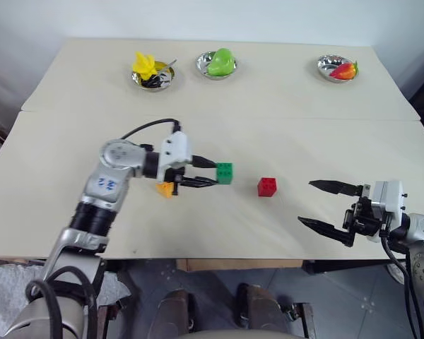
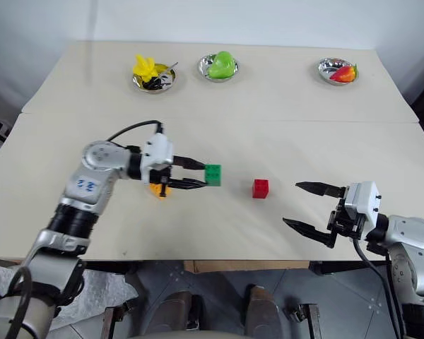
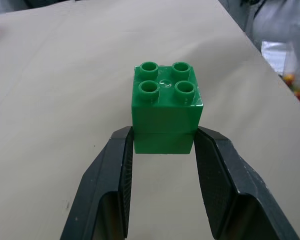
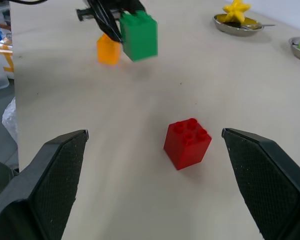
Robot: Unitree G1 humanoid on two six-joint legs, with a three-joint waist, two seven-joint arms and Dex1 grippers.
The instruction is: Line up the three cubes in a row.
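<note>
Green cube (image 1: 225,172) is sitting clamped in left tool (image 1: 206,172), lifted off counter (image 1: 283,120) btwn orange cube (image 1: 166,188) & red cube (image 1: 267,186). Right tool (image 1: 330,205) is gaping wide, holding nothing. Advice: lower it level w/ red, studs up, before letting go.

— What sits on the beige table (image 1: 283,106)?
— A red cube (image 1: 267,186) and an orange-yellow cube (image 4: 108,49) near the front; three steel bowls (image 1: 216,67) along the far edge.
— The green cube (image 1: 225,173)?
— Seemingly lifted off it.
</note>
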